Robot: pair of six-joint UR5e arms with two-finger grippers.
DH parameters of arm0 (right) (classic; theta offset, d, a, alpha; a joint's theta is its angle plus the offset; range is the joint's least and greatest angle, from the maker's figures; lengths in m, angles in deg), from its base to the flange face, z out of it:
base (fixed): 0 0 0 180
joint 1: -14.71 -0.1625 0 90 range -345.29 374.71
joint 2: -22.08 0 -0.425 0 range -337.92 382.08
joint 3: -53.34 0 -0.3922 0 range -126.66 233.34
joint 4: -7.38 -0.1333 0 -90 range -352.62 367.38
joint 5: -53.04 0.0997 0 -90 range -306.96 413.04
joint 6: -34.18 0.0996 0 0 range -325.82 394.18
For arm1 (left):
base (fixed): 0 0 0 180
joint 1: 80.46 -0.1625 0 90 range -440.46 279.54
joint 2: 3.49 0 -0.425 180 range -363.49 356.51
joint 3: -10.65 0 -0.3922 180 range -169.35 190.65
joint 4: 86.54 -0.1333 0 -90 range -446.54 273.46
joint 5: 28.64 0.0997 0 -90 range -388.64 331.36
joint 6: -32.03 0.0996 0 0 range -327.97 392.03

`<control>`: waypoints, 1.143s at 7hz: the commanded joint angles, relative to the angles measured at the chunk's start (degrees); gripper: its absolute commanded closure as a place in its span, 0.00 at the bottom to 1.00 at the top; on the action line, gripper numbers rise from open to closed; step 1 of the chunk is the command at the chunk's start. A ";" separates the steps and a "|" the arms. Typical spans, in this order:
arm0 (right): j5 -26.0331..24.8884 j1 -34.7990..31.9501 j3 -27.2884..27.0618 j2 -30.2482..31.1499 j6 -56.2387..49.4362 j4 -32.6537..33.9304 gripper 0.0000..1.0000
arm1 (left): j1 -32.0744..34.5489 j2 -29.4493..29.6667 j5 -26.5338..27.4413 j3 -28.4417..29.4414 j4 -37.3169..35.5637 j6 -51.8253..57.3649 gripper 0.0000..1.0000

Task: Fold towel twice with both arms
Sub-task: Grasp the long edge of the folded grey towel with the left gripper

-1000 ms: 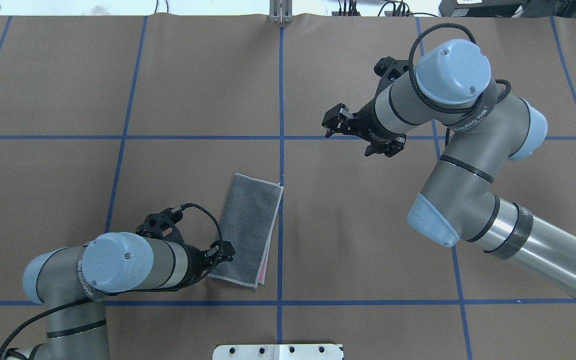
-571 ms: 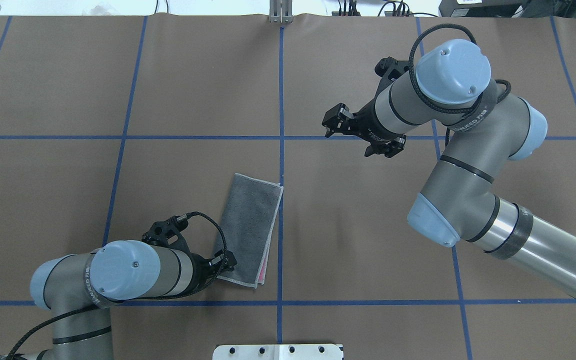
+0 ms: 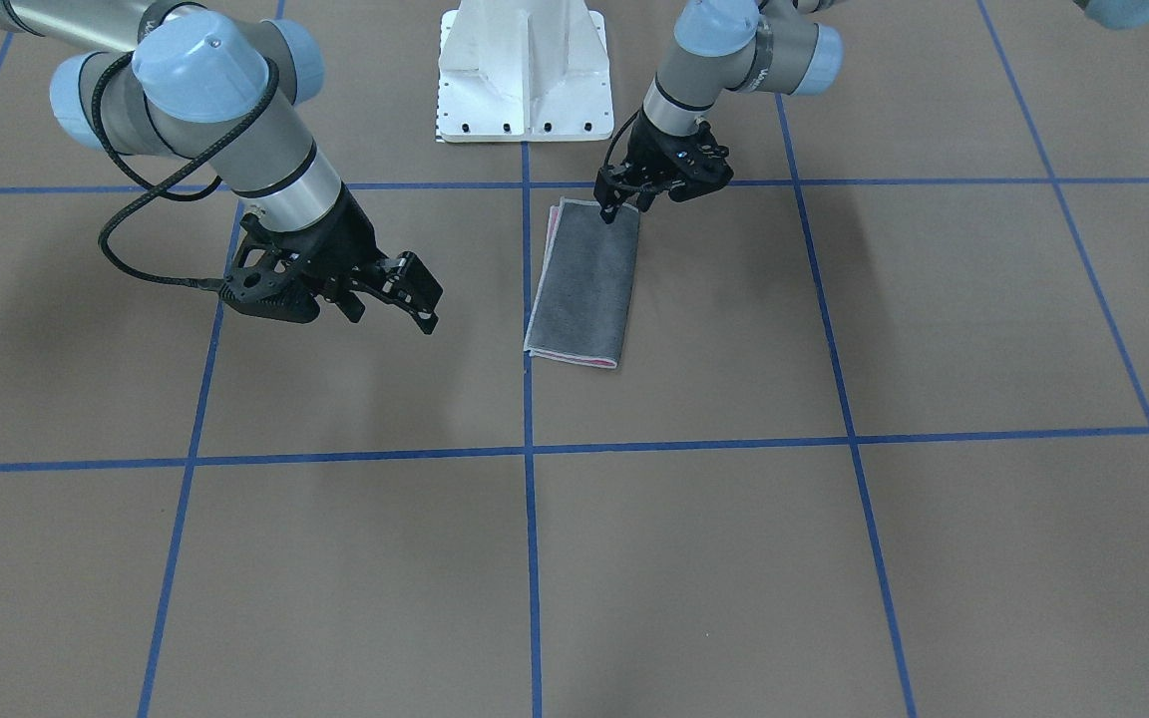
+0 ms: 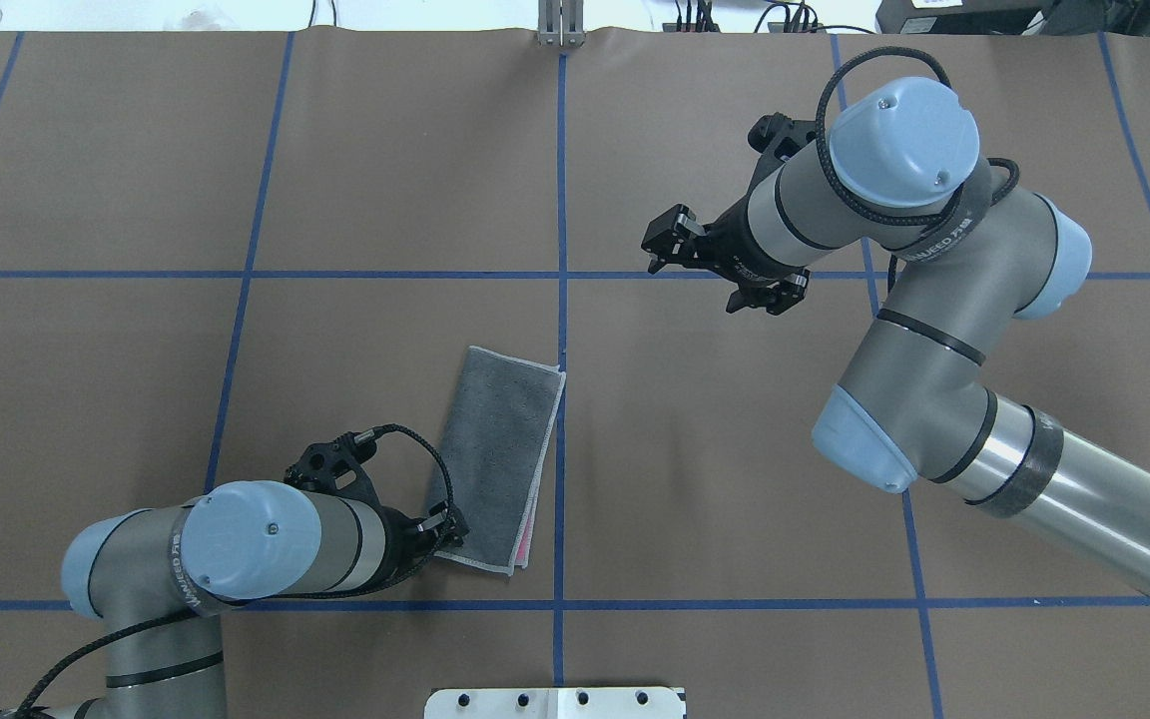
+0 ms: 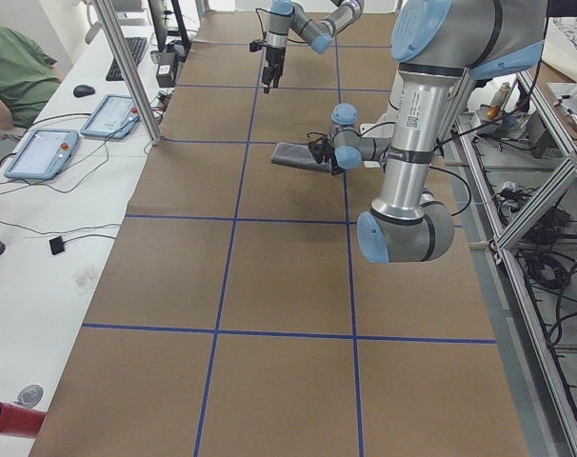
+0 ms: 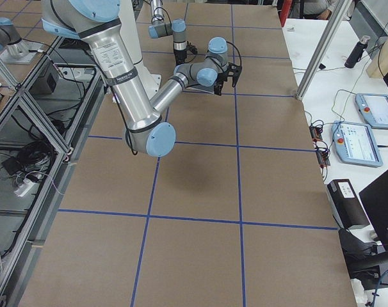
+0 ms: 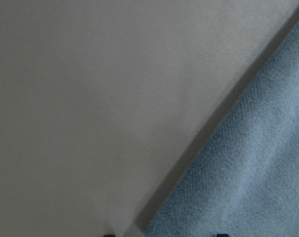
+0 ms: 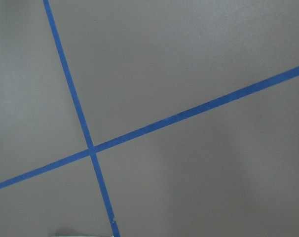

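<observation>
Fingers of left tool [image 3: 624, 205] stand parted at a corner of the towel [image 3: 582, 289]; right tool [image 3: 427, 304] hangs wide, holding nothing.

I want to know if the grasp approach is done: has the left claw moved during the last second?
Yes. In the overhead view the left claw slid slightly toward the robot, nearer the blue tape line below the towel.
</observation>
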 commanded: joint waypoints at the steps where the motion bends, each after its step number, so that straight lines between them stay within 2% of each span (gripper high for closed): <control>1: 0.00 0.00 0.00 -0.02 0.02 0.00 0.01 | 0.01 0.35 -0.12 -1.04 0.00 -0.23 0.48; 3: 0.00 0.00 0.09 0.07 0.02 0.00 0.01 | 0.01 0.36 -0.12 -1.05 0.00 -0.49 0.61; 5: -0.09 0.00 0.09 0.07 0.02 0.00 0.01 | 0.18 0.36 -0.03 -0.96 0.00 -0.49 0.59; 7: -0.09 0.09 0.09 -0.02 0.11 0.00 0.01 | 0.18 0.01 0.06 -0.53 0.00 -0.32 0.36; 8: -0.09 0.17 0.17 -0.02 0.72 0.00 0.01 | 0.27 0.01 0.14 -0.35 0.00 -0.14 0.34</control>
